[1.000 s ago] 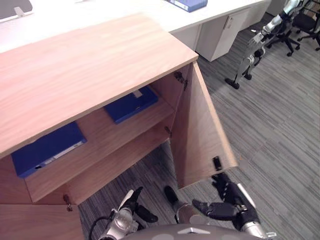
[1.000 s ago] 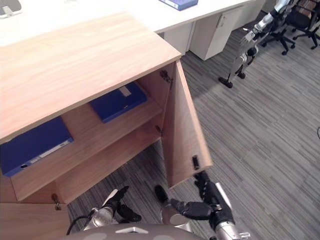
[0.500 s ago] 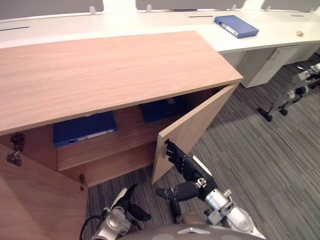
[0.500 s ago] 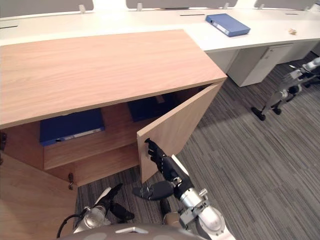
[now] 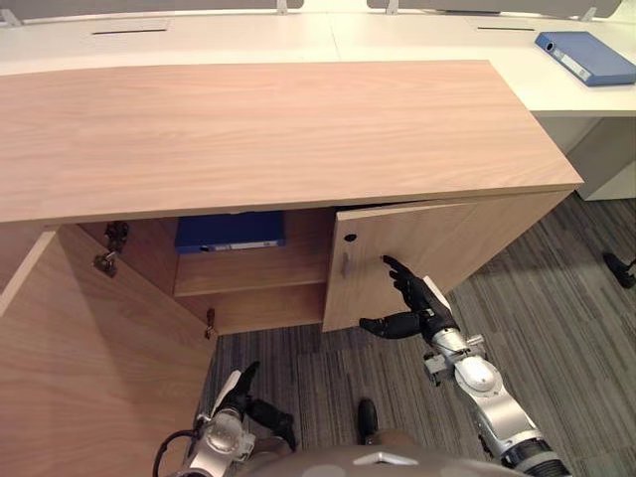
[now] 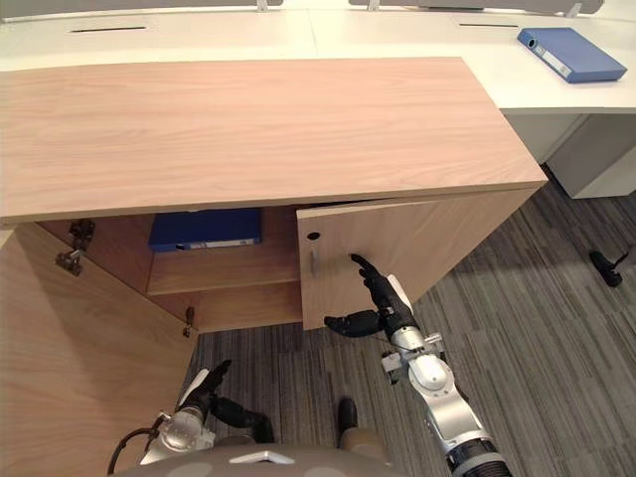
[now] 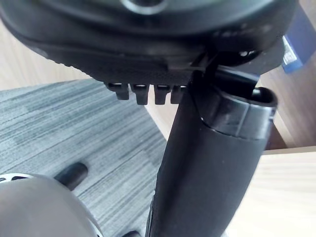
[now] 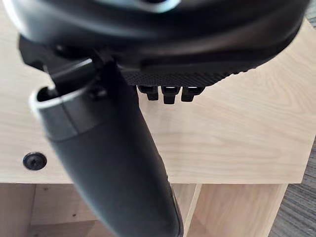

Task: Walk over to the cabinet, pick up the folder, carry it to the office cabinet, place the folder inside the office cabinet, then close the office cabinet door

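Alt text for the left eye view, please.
The robot's open right hand is up against the nearly shut right door of a wooden cabinet. The left door stands wide open, and a blue folder lies on the shelf inside.

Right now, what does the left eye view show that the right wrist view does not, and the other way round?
The left eye view adds the blue folder lying on the shelf inside the office cabinet, the left door wide open, a second blue folder on the white desk, and the left hand hanging low. The right wrist view adds bare wooden panels of the cabinet's inside, past the door's edge. Both share the right hand, fingers straight, at the face of the nearly closed right door, and that door's dark round hole.
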Tool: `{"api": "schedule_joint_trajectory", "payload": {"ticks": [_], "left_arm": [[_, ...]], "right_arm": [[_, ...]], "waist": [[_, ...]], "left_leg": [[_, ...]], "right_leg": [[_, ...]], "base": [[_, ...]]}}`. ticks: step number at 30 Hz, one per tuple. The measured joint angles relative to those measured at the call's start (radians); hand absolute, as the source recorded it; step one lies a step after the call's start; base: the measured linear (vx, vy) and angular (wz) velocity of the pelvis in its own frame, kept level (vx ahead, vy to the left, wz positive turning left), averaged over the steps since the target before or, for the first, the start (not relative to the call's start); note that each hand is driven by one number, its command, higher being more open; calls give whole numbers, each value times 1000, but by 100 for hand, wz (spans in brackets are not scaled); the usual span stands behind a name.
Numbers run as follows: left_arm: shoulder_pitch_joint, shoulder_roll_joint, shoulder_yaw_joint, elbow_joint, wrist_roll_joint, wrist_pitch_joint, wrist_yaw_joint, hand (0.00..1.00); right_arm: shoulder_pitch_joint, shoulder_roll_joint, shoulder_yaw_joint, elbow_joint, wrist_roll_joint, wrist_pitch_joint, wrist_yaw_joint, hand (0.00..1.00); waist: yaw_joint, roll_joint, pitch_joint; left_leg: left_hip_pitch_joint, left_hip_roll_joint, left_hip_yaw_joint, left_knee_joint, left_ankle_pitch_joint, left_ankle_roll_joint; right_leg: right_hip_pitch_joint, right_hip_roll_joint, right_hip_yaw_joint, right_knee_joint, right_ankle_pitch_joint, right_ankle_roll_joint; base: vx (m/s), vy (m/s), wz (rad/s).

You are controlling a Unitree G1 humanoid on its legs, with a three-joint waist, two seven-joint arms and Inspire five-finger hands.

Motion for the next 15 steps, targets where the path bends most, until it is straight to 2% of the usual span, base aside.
{"api": "schedule_joint_trajectory", "payload": {"ticks": [7, 15], "left_arm": [[-1, -14, 34, 12, -19, 10, 8, 100], [-4, -39, 73, 35, -36, 20, 20, 100]], "right_arm": [[-17, 76, -46, 93, -41, 3, -45, 100], [4, 155, -72, 234, -122, 20, -47, 100]], "waist": [[6, 1, -1], [9, 12, -7]], "left_leg": [[28, -4, -12, -63, 37, -2], [53, -7, -19, -108, 55, -3]], "right_leg": [[5, 3, -14, 2, -6, 1], [13, 6, -18, 0, -11, 4]], "base": [[-12, -19, 6], [0, -2, 2]]}}
